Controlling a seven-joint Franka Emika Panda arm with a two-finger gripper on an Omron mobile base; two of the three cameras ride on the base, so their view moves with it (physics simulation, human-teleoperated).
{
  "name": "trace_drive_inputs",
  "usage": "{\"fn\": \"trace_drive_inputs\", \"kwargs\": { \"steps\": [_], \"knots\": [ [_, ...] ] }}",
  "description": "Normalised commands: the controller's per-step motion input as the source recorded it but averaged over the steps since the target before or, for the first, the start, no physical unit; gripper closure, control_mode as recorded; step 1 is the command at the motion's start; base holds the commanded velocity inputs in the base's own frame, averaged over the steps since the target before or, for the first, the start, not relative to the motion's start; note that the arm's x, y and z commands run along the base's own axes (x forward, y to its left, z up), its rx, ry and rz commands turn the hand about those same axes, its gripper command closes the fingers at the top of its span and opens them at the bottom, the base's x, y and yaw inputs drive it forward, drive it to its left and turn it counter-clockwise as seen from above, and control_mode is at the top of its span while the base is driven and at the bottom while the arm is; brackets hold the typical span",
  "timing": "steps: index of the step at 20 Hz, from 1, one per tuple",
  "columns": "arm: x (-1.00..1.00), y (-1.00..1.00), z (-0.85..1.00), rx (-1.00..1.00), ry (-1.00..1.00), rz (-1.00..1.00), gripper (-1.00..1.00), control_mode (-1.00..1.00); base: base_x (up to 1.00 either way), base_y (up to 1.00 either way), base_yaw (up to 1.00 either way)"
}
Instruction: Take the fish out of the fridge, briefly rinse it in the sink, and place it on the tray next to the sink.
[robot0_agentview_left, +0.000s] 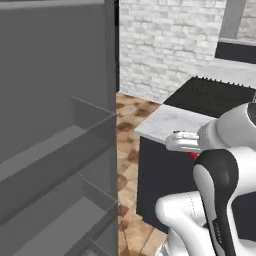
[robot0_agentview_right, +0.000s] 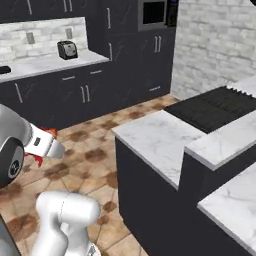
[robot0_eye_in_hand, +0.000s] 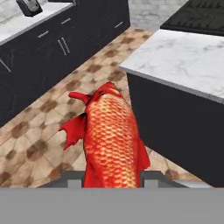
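Note:
My gripper (robot0_eye_in_hand: 113, 177) is shut on the fish (robot0_eye_in_hand: 112, 138), a bright red, scaly body with small fins that sticks out ahead of the fingers over the brown tiled floor. In the left base view the gripper (robot0_agentview_left: 178, 141) hangs in front of the marble counter's corner, with red bits of the fish (robot0_agentview_left: 194, 155) showing beside the hand. From the right base, the gripper (robot0_agentview_right: 48, 144) is at the far left with the fish's red fins (robot0_agentview_right: 49, 131) around it. The open grey fridge (robot0_agentview_left: 55, 150) with flat shelves stands to the left. The sink is out of view, and only the edge of the tray shows, on the far counter at the left of the right base view.
A white marble counter (robot0_agentview_right: 155, 135) on a black base juts out close to the right of the hand, with a black cooktop (robot0_agentview_right: 215, 107) behind it. Dark cabinets and a toaster (robot0_agentview_right: 66, 49) line the far wall. Open tiled floor (robot0_agentview_right: 95, 155) lies between.

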Motion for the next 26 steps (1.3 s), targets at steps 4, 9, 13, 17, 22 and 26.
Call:
{"fn": "trace_drive_inputs", "kwargs": {
  "steps": [4,9,13,17,22,26],
  "knots": [
    [0.00,0.00,0.00,0.00,0.00,0.00,1.00,1.00,0.68,-0.21,0.72],
    [0.00,0.00,0.00,0.00,0.00,0.00,1.00,1.00,1.00,-0.48,0.49],
    [0.00,0.00,0.00,0.00,0.00,0.00,1.00,1.00,1.00,0.00,0.54],
    [0.00,0.00,0.00,0.00,0.00,0.00,1.00,1.00,1.00,0.05,0.53],
    [0.00,0.00,0.00,0.00,0.00,0.00,1.00,1.00,1.00,0.11,0.49],
    [0.00,0.00,0.00,0.00,0.00,0.00,1.00,1.00,1.00,0.07,0.50]
  ]
}}
